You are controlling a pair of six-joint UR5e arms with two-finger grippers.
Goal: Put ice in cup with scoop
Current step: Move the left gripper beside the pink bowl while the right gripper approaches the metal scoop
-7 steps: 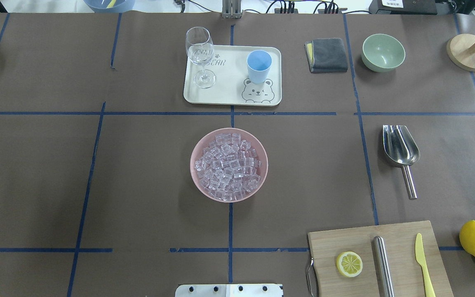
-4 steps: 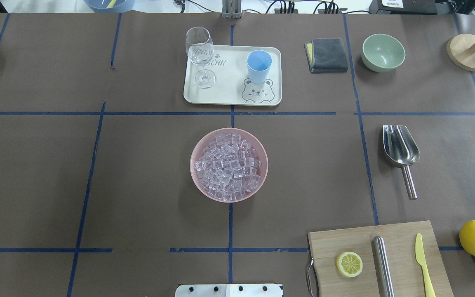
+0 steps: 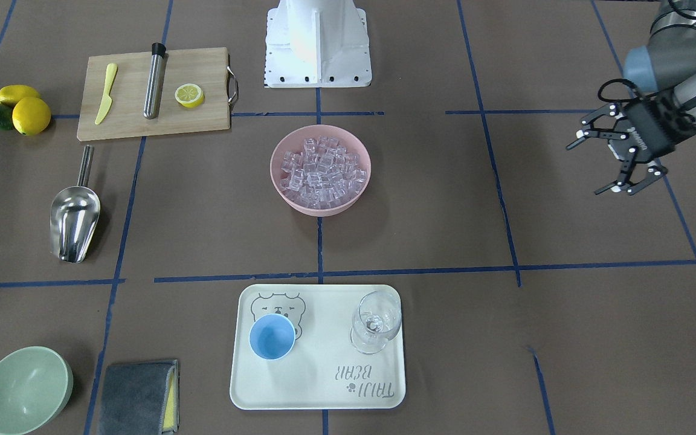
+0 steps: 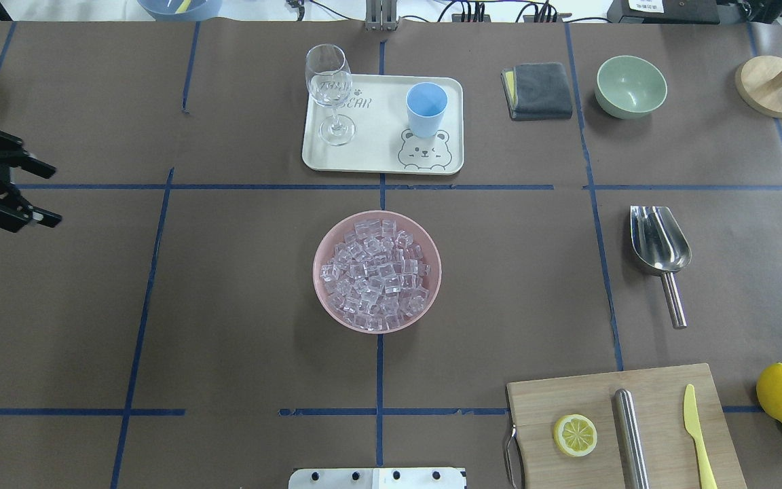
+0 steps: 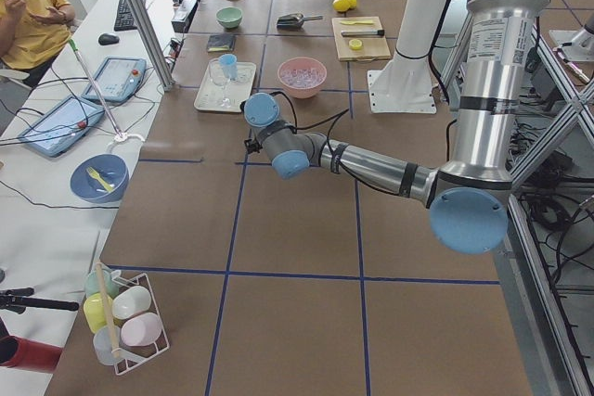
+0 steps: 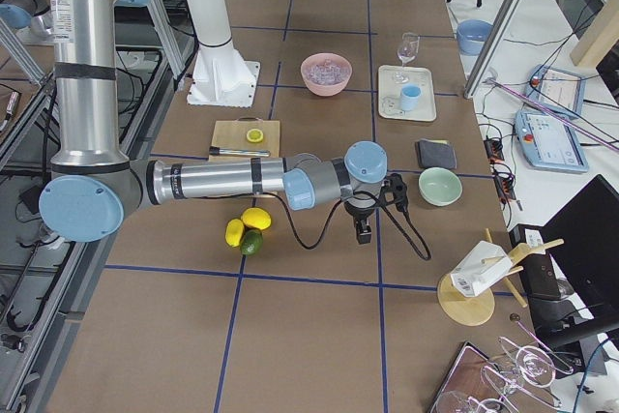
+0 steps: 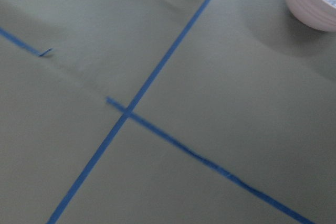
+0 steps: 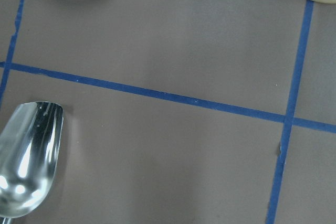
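Two tools in my feed. Left tool wide open, holds nothing. Clear glassy ice cubes in pink bowl sit well apart from it, as does small light-blue plastic cup on cream tray. Right tool: wide open. Shiny steel scoop lies on worktop near it.

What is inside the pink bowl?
The pink bowl holds a heap of clear ice cubes. They cover its bottom, so whatever lies beneath them cannot be seen.
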